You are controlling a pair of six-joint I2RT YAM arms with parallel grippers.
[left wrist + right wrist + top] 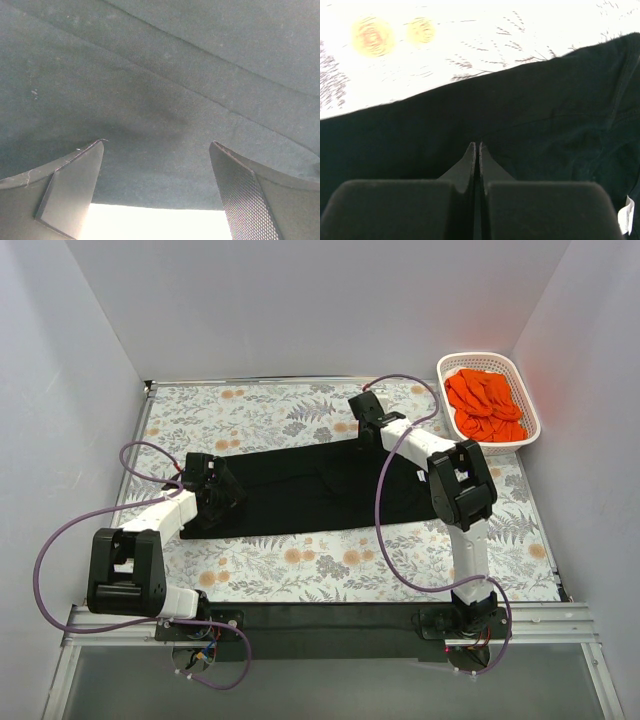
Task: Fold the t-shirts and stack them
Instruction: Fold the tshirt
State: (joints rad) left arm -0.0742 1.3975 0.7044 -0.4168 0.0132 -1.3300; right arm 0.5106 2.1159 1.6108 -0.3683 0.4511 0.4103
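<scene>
1. You had the black t-shirt lying spread across the middle of the flowered table, its long side running from 9 o'clock to 3 o'clock.
2. Your left gripper sat at the shirt's 9 o'clock end. Its fingers were released and wide apart, with black cloth filling the view between and beyond them.
3. Your right gripper was at the shirt's far edge, about 1 o'clock from its middle. Its fingers were clenched tight together, tips down at the cloth near that edge. Whether any cloth was caught between them could not be told.
4. The orange t-shirts lay heaped in the white basket at the table's 2 o'clock corner, well apart from the black one.
</scene>
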